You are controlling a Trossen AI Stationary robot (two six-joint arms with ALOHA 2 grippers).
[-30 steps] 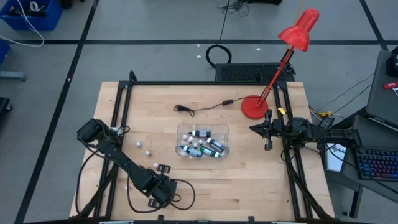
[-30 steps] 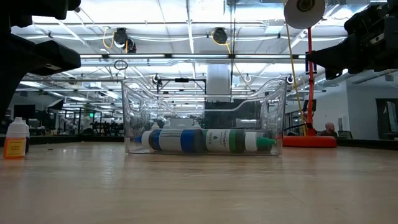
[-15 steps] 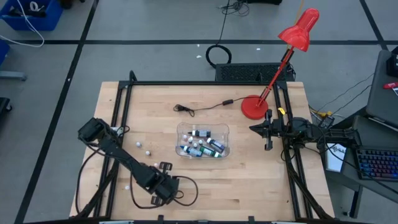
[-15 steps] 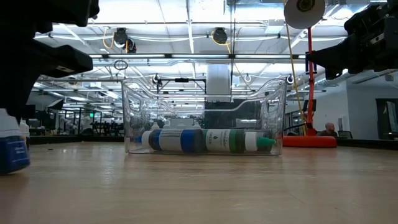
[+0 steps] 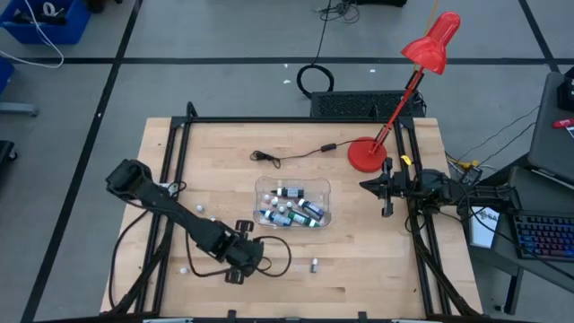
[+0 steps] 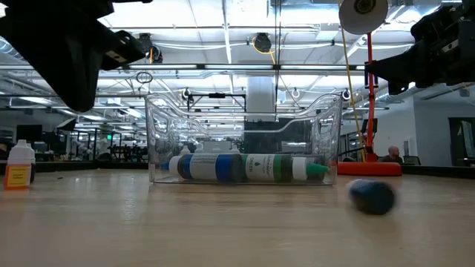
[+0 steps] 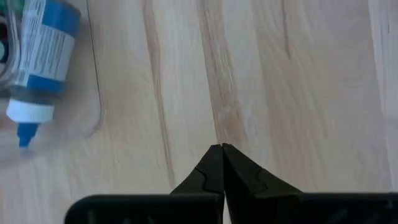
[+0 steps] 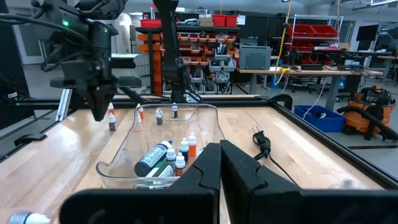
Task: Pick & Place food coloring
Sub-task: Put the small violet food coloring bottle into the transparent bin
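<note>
The clear tub [image 5: 292, 203] at the table's middle holds several food coloring bottles lying on its floor [image 6: 245, 167]; one blue bottle [image 7: 40, 56] shows in the left wrist view. My left gripper [image 5: 242, 257] hangs above the bare wood near the table's near edge, left of the tub, shut with nothing between its fingers [image 7: 222, 149]. To its right a loose dark blue bottle [image 5: 315, 265] lies on the wood, blurred in the low view [image 6: 371, 196]. My right gripper [image 8: 219, 146] waits shut at the table's right edge [image 5: 364, 186].
More small bottles stand on the wood left of the tub [image 5: 199, 208] [image 8: 112, 121] [image 6: 20, 165]. A red desk lamp [image 5: 368, 154] stands at the back right, its black cord [image 5: 291, 154] lying behind the tub. Black frame rails [image 5: 170, 170] run along the table's sides.
My left gripper has shut, risen and gone toward the table's right edge, nearer the tub. A dark blue bottle that was at the gripper half a second ago is no longer there. It has gone across the wood to the right and is blurred now.
</note>
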